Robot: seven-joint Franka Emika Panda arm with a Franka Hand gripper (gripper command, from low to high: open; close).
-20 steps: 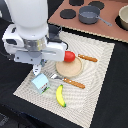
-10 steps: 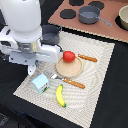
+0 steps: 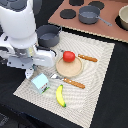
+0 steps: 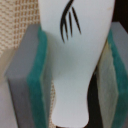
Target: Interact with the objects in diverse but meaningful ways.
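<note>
Two green-padded fingers (image 4: 37, 85) clamped on small white object (image 4: 75, 60), above striped placemat (image 3: 95, 60).

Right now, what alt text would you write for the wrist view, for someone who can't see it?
Close-up of a white object with a dark brush-like mark, standing between the gripper's two grey jaws lined with green pads; woven beige placemat behind.

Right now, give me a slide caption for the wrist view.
Claw pads flank a white object with a dark mark, above the striped placemat.
</note>
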